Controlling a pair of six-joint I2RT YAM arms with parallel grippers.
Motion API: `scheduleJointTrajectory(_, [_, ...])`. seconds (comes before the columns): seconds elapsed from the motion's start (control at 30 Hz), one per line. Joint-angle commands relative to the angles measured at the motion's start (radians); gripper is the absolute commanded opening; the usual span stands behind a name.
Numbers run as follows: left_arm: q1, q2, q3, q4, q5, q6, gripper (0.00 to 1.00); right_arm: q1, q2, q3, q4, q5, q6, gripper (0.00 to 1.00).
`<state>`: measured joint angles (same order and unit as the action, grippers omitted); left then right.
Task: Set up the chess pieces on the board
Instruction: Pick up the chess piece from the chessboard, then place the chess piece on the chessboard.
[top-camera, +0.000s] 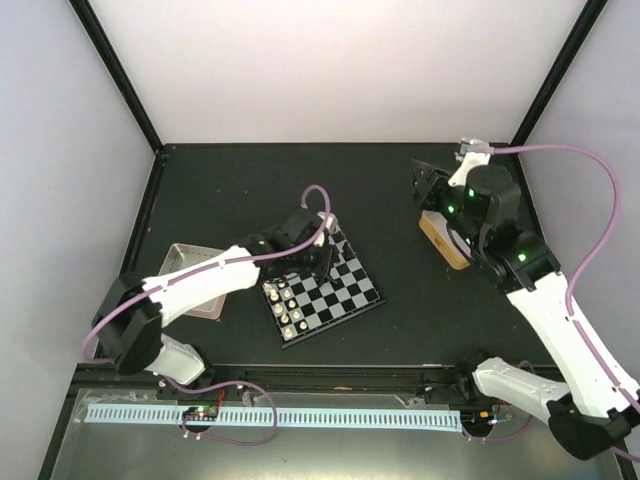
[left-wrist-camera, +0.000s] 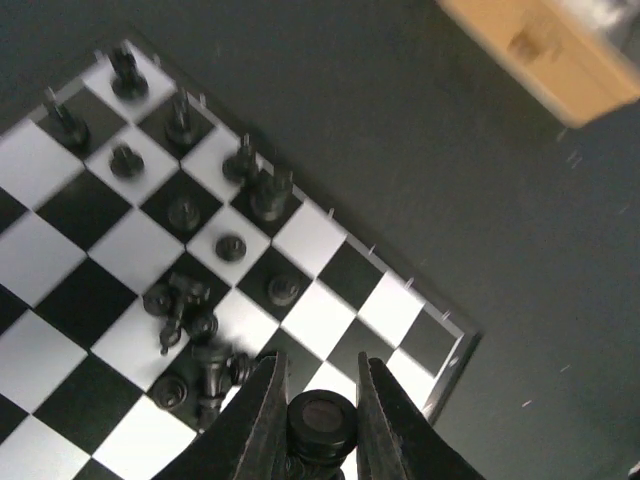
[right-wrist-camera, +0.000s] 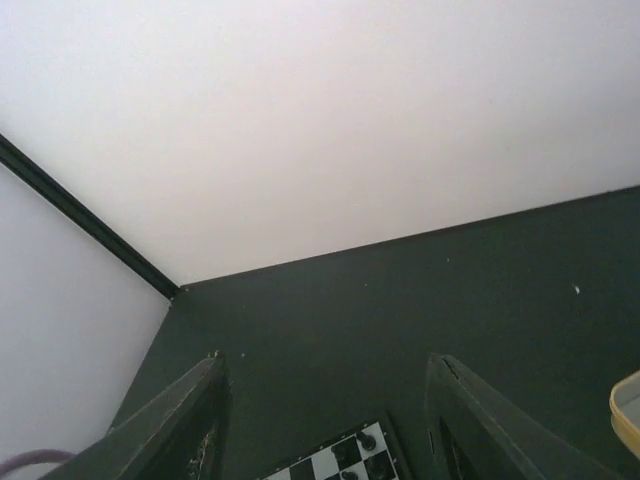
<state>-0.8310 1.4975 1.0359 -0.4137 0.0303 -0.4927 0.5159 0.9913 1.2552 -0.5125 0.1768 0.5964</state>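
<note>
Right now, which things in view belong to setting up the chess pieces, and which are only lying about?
For the job: board, black chess pieces on it, cream-white pieces, black piece in the left gripper.
Lying about: gold tin, silver-pink tray.

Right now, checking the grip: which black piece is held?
The round-topped one between the left gripper's fingers, near the board's corner; the others stand or lie free on squares.

Toppled black pieces crowd the squares just beside the left gripper, and upright ones line the edge of the board. Bare desk lies open between the board and the gold tin.
</note>
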Motion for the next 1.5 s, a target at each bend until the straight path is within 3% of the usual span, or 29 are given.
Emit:
scheduleJointTrajectory(0.0, [0.046,-0.114,-0.032,0.102,0.045,-0.121,0.09,-0.005,0.078,0.06,-0.067,-0.024,-0.103,0.54])
scheduleJointTrajectory(0.13, [0.076,-0.204,-0.079,0.183,0.07,-0.224,0.09,-0.005,-0.007,-0.164,-0.002,-0.098,-0.071,0.54])
scheduleJointTrajectory(0.2, [0.083,-0.255,-0.106,0.227,0.078,-0.281,0.1,-0.005,-0.079,-0.323,0.131,-0.232,-0.074,0.54])
scheduleJointTrajectory(0.33, [0.09,-0.336,-0.162,0.316,0.095,-0.399,0.11,-0.004,-0.167,-0.493,0.347,-0.464,-0.072,0.54])
scheduleJointTrajectory(0.57, [0.097,-0.407,-0.268,0.466,0.195,-0.703,0.11,0.032,-0.26,-0.742,0.698,-0.538,-0.127,0.55])
scheduleJointTrajectory(0.87, [0.11,-0.417,-0.327,0.567,0.241,-0.993,0.09,0.287,-0.138,-0.731,0.778,-0.325,-0.246,0.57])
scheduleJointTrajectory(1.17, [0.112,-0.421,-0.364,0.633,0.244,-1.099,0.09,0.318,0.027,-0.645,0.8,-0.282,-0.311,0.52])
scheduleJointTrajectory(1.47, [0.113,-0.39,-0.378,0.696,0.249,-1.143,0.09,0.357,0.092,-0.634,0.847,-0.294,-0.278,0.46])
